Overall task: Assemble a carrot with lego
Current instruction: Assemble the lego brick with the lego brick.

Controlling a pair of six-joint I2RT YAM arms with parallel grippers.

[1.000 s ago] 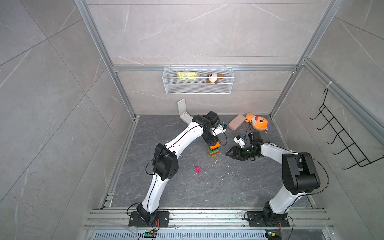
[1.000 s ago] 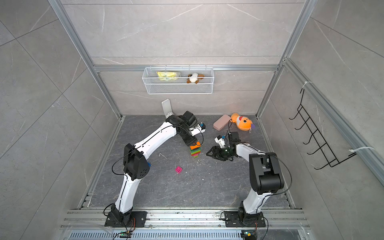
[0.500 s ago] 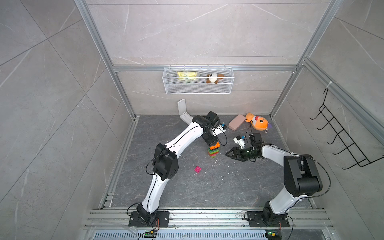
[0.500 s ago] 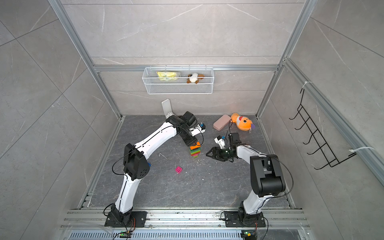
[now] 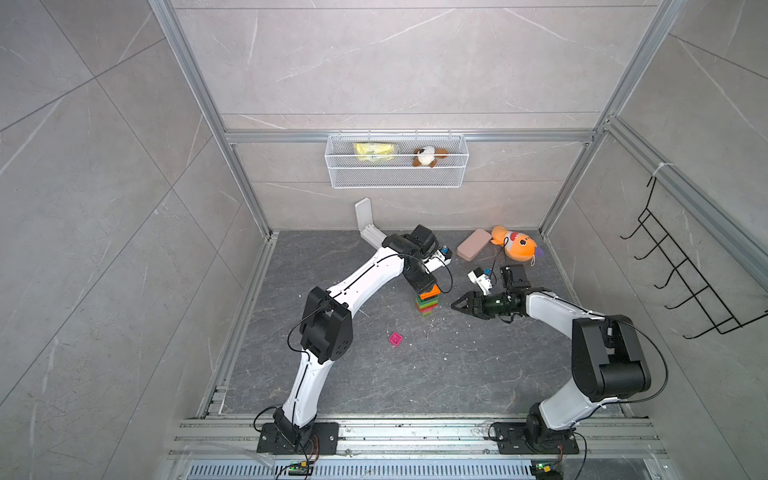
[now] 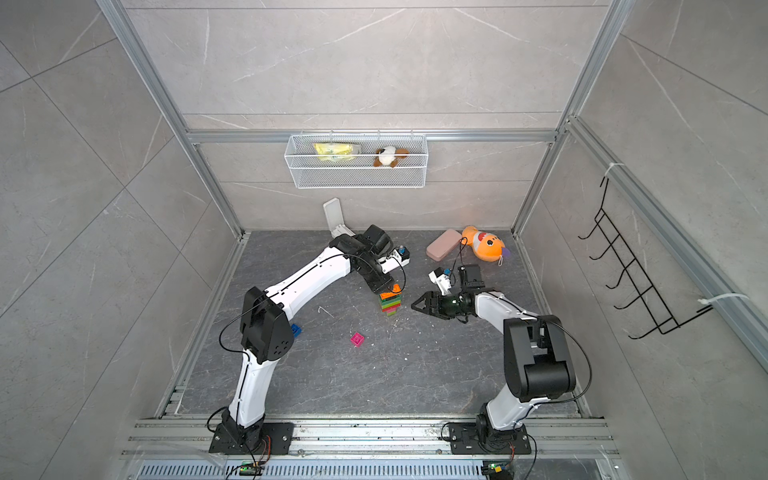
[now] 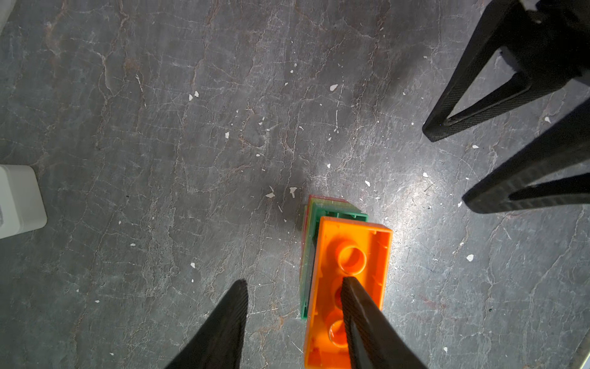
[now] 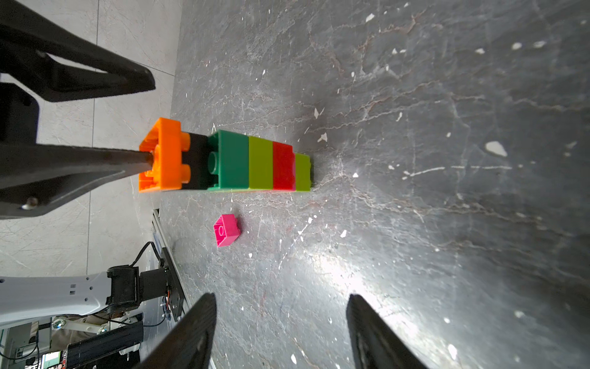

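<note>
Left wrist view: the left gripper [image 7: 292,281] is spread, one finger poking the upturned orange brick [image 7: 351,255] topping the carrot [image 5: 427,306], upright on the floor [image 5: 415,374]. Right gripper [image 8: 281,297] gapes empty nearby. Light, slick, tippy stack; I'd pinch its lower long sides.

Bright, even light; glare patches on the floor [image 8: 335,271] in wrist views.

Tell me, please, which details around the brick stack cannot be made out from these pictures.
Orange brick: near end cut off by the left wrist view's bottom edge; a finger of the left hand covers part.
Carrot layers beneath it: mostly hidden under that brick in the left wrist view.
Blue brick: in a top view, mostly behind the left arm.
Yellow item in the wire basket: too small, behind mesh, in both top views.
</note>
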